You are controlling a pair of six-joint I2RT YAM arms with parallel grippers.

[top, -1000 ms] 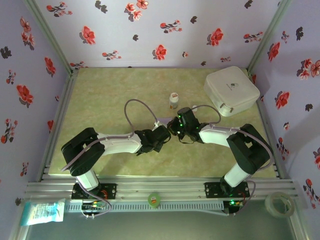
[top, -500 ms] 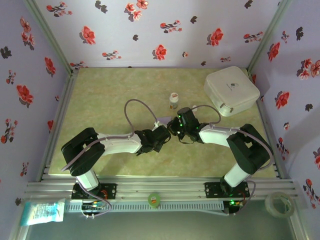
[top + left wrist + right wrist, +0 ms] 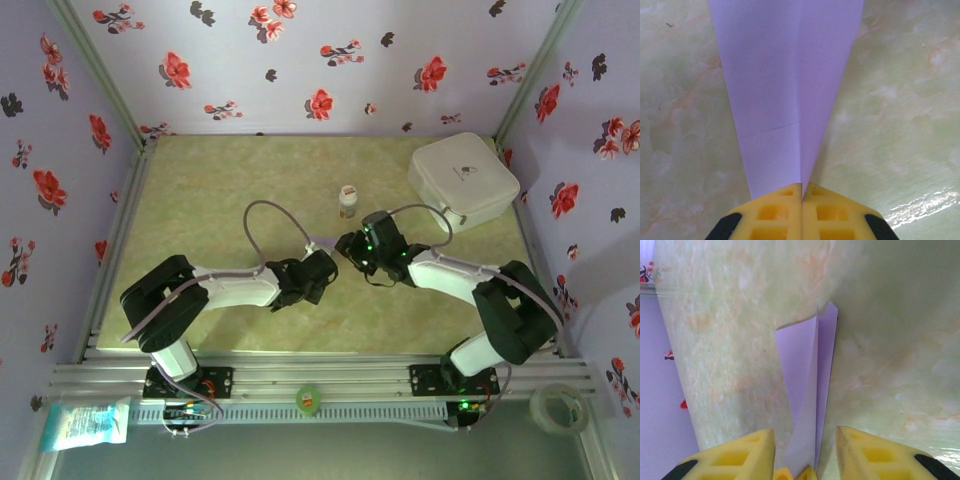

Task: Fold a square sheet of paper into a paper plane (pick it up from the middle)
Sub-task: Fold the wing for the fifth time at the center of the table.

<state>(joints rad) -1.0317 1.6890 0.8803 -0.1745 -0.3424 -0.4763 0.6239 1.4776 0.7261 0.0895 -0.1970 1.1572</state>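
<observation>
Left gripper (image 3: 801, 192) pressed together, pinching narrow tip of paper plane (image 3: 790, 75) (centre crease visible). Right gripper (image 3: 805, 434) spread, paper plane between fingers. Paper plane mid-table; bottle (image 3: 348, 200) at 12 o'clock, box (image 3: 463, 180) at 2 o'clock.

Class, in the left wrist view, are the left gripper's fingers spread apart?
No, the left gripper pinches the folded paper at its narrow end, fingers touching.

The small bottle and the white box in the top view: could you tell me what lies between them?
Bare green tabletop lies between the small bottle and the white box, shown in the top external view.
</observation>
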